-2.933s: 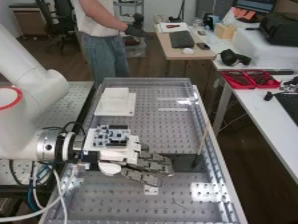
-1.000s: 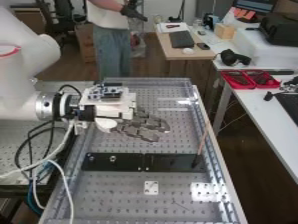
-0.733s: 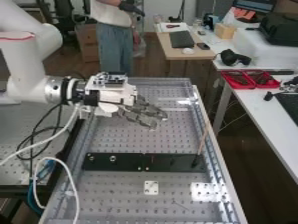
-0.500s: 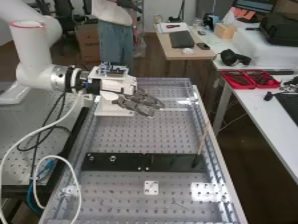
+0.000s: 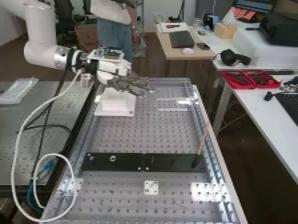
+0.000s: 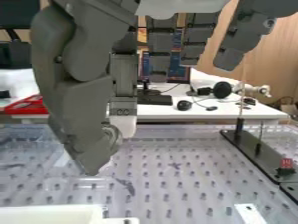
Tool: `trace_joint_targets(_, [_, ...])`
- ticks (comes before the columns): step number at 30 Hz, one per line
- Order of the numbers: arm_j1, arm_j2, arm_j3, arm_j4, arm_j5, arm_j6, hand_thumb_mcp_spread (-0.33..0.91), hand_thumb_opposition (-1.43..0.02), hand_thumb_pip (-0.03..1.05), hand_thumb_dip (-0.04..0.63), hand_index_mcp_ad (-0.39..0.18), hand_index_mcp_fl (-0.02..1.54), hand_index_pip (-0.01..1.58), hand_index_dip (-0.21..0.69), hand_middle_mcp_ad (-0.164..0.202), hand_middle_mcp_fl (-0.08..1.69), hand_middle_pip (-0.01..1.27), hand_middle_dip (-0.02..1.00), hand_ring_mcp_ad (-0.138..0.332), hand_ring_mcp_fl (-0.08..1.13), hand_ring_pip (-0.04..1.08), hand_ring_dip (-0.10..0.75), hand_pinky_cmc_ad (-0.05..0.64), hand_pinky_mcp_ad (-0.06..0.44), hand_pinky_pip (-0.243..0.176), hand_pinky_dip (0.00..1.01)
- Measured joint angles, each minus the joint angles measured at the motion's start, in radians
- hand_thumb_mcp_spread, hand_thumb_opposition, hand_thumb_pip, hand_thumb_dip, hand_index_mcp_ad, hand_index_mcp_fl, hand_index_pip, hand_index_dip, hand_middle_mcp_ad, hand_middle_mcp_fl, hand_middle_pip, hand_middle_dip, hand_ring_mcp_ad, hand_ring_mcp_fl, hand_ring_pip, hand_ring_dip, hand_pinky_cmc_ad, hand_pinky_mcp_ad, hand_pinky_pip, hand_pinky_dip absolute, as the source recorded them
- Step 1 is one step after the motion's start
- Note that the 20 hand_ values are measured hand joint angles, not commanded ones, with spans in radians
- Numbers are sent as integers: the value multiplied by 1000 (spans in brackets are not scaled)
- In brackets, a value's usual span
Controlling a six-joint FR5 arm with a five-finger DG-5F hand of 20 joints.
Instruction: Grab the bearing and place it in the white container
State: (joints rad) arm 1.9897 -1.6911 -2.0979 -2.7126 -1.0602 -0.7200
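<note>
In the high view the hand (image 5: 128, 83) hangs at the bench's far left part, above the white container (image 5: 116, 106) and partly in front of it. The wrist view shows the hand (image 6: 73, 95) with its thumb curled against one finger. A small rounded grey edge between their tips looks like the bearing (image 6: 114, 136), mostly hidden by the thumb. The other fingers hang fairly straight. A white rim of the container (image 6: 53, 214) lies below the thumb.
A black plate (image 5: 126, 161) crosses the perforated bench (image 5: 149, 132), with a ring-like metal part on it and a thin upright rod (image 5: 202, 142) at its right end. A small white plate (image 5: 151, 187) lies nearer. Red trays (image 5: 249, 80) stand on the right-hand table.
From low over the black plate, the hand has risen and moved to the bench's far left, over the white container. The black plate, covered by it earlier, is uncovered.
</note>
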Motion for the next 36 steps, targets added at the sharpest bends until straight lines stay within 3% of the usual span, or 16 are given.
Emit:
trace_joint_targets(2, [36, 9, -3, -14, 35, 13, 599, -932, 408, 253, -120, 585, 1342, 283, 37, 215, 138, 202, 94, 31, 112, 51, 312, 215, -12, 161])
trace_joint_targets(19, [375, 75, -56, -110, 376, 192, 613, -935, 405, 250, -122, 581, 1311, 283, 37, 267, 134, 204, 98, 47, 112, 51, 312, 218, -12, 161])
trace_joint_targets(26, [369, 65, -62, -103, 386, 207, 609, -935, 405, 253, -122, 606, 1293, 283, 40, 267, 134, 204, 99, 47, 112, 51, 312, 215, -12, 161])
trace_joint_targets(36, [283, 29, -55, -59, 326, 175, 609, -935, 405, 250, -122, 628, 1276, 283, 37, 278, 134, 204, 99, 47, 112, 51, 312, 216, -12, 159])
